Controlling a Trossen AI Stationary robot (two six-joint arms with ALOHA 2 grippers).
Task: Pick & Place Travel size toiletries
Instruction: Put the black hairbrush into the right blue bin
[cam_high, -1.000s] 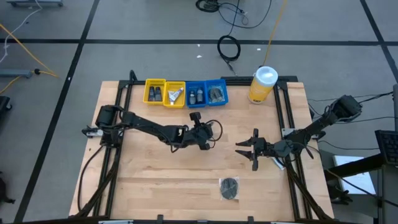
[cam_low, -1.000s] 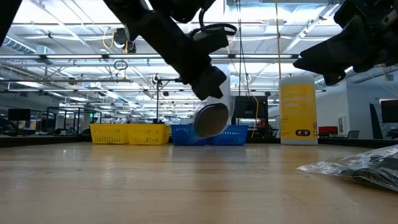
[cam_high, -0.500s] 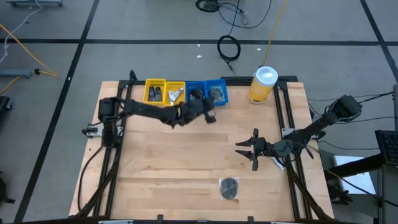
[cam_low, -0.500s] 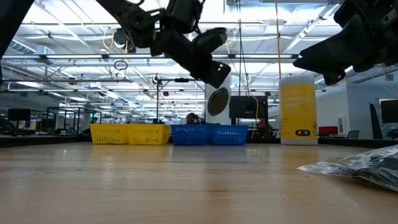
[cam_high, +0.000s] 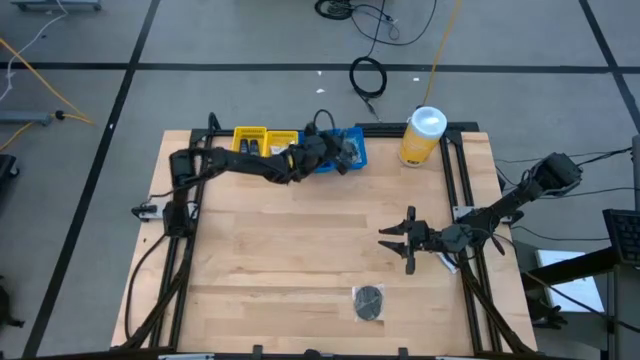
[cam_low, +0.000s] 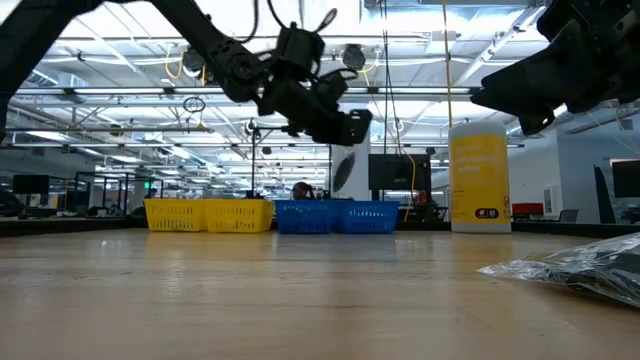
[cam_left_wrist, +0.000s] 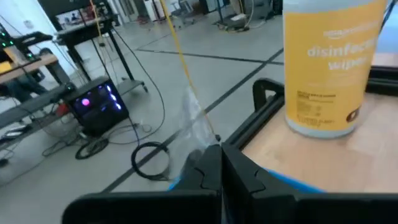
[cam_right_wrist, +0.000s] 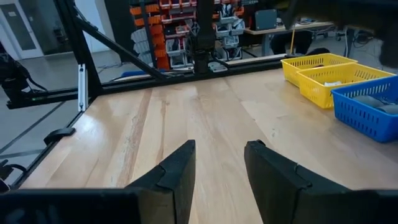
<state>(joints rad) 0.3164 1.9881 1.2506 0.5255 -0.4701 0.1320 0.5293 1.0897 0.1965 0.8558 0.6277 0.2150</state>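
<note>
The left gripper (cam_high: 345, 160) is positioned above the blue bins (cam_high: 349, 136) at the far edge of the table (cam_high: 290, 270), its arm extended across the yellow bins (cam_high: 250, 133). Its fingers (cam_left_wrist: 214, 171) are clenched on a round flat packet (cam_low: 343, 170) in clear wrapping, which hangs edge-on above the blue bins in the low view. The right gripper (cam_high: 393, 240) hovers over bare wood at the right-hand middle of the table, its fingers (cam_right_wrist: 180, 165) parted and grasping nothing. A second dark round packet (cam_high: 369, 301) lies flat near the front edge, well apart from both grippers. A yellow disinfecting wipes canister (cam_high: 423, 136) with a white lid stands upright at the far right corner, just beside the blue bins.
</note>
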